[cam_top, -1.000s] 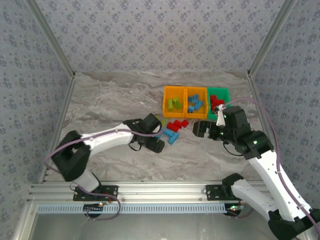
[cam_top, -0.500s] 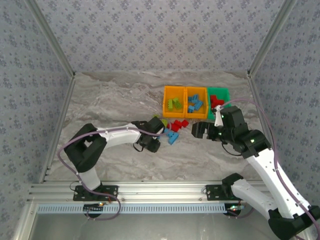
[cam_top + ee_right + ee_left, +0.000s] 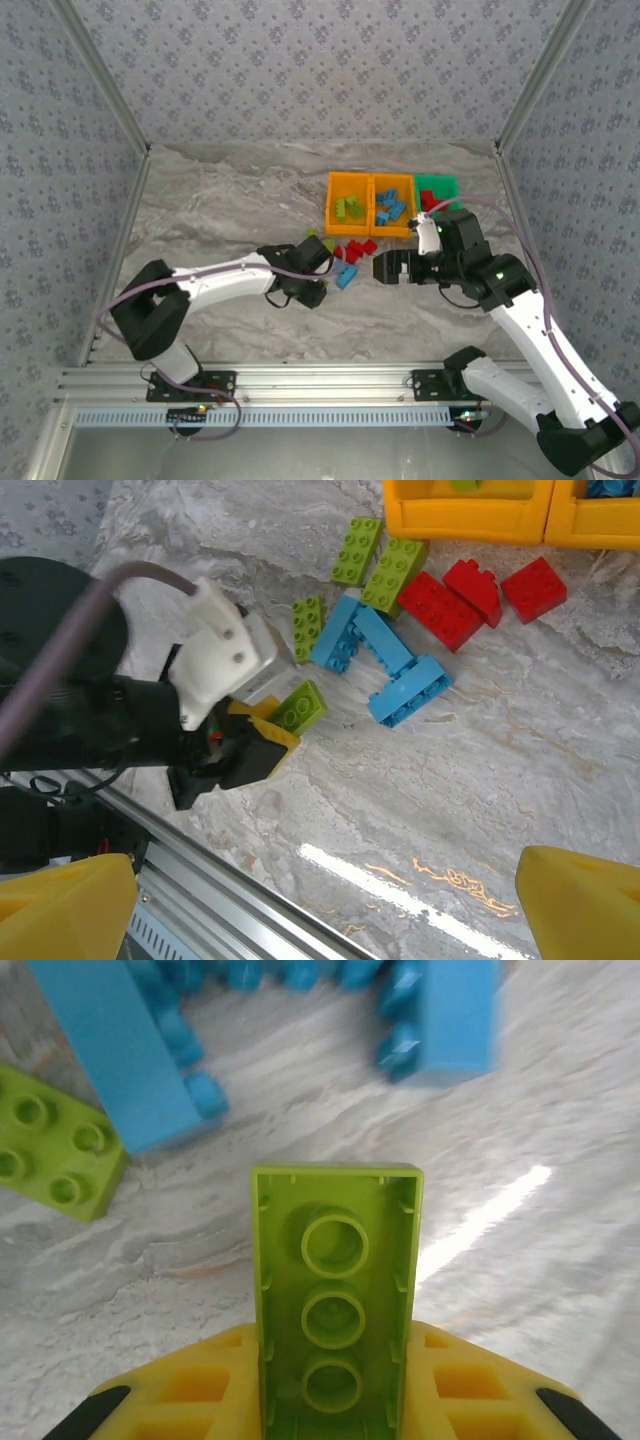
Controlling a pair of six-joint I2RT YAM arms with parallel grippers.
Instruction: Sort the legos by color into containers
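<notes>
In the left wrist view, the lime brick (image 3: 335, 1300) held by the left gripper (image 3: 272, 730) shows its hollow underside; the right gripper (image 3: 325, 900) stands wide.

Through the left wrist camera, the held lime brick (image 3: 336, 1300) is running off the bottom edge between the pads (image 3: 180, 1400) of the left end effector (image 3: 336, 1415). Three blue bricks (image 3: 110, 1050) are being cropped along the top, the right one blurring. From the right wrist, the orange bins (image 3: 465, 522) are being cut by the top edge, and the fingers (image 3: 60, 905) of the right end effector (image 3: 320, 920) by the bottom corners. From above, the right arm (image 3: 465, 240) is covering part of the green bin (image 3: 438, 182).
</notes>
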